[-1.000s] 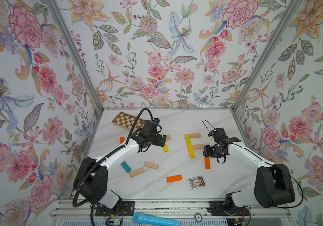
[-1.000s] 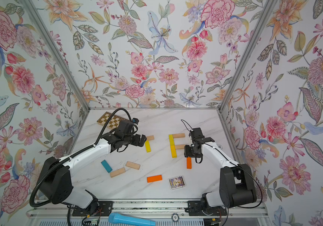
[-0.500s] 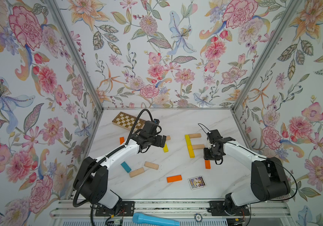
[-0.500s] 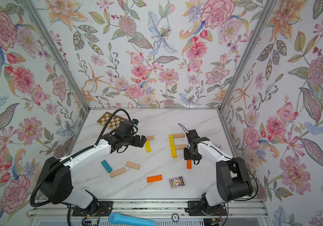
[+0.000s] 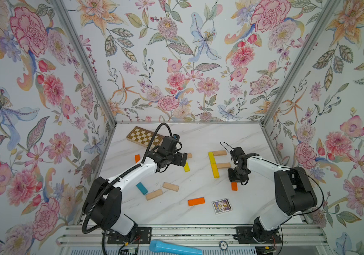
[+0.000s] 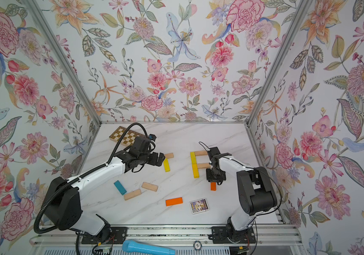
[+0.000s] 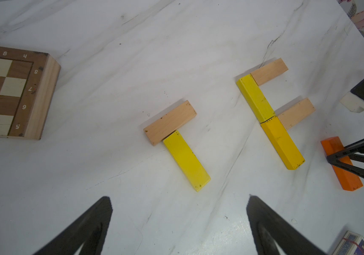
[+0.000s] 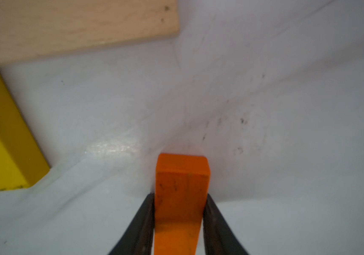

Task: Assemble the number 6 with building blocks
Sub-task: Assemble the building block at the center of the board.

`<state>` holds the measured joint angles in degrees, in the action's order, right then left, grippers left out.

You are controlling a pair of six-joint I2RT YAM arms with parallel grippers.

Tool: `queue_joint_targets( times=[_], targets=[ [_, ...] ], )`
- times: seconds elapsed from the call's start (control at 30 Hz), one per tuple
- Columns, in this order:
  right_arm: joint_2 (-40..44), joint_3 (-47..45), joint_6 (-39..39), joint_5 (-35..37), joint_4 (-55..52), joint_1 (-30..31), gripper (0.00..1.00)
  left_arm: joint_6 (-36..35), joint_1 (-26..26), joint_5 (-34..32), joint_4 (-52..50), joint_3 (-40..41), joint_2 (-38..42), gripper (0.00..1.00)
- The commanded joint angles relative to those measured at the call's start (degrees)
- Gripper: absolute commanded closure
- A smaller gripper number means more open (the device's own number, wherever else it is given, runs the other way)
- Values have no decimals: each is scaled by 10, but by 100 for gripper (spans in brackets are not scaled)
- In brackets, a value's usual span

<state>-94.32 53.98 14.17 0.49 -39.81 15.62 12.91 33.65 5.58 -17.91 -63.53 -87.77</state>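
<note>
Arms of a two-armed robot reach in from the near edge over a white marbled tabletop (image 5: 201, 136). The right arm (image 5: 265, 164) bends at a raised elbow and turns its wrist straight down, setting the right pincer (image 5: 234, 182) over an orange plank (image 5: 234, 186) that lies on the tabletop. In the right wrist view both black fingers (image 8: 143, 220) sit against the plank's long sides, gripping it, with one end sticking out beyond the tips. That plank lies near the unfinished figure: two yellow planks (image 5: 215, 171) laid end to end, with two beige planks (image 5: 219, 152) branching off toward the right arm's side, one at the far end and one at the joint, making an F shape. The left arm (image 5: 132, 175) stretches long and low toward the middle, its left pincer (image 5: 184, 159) held above the surface with the jaws spread wide and nothing between them. Beneath it a lone yellow plank (image 7: 186, 161) and a beige plank (image 7: 170, 122) touch at a corner. Nearer the robot, a teal plank (image 5: 141, 188), two more beige pieces (image 5: 170, 186) and a second orange plank (image 5: 196, 201) lie loose, with a picture card (image 5: 221, 206) beside them. A chequered board (image 5: 142, 138) sits in the far left corner.
</note>
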Motion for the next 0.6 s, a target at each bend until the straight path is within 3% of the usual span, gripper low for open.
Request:
queue_joint_targets(
  times=[0.0,0.2,0.57],
  targets=[
    [-13,18,-15,-4,-13,4,65,0,-5,-9,-13,-18,-6,1],
    [-19,31,-40,-7,-16,10,70,-1,-5,-11,-19,-25,-11,1],
    [-55,68,-69,2,-22,10,70,-3,-5,-12,-44,-55,-37,1]
  ],
)
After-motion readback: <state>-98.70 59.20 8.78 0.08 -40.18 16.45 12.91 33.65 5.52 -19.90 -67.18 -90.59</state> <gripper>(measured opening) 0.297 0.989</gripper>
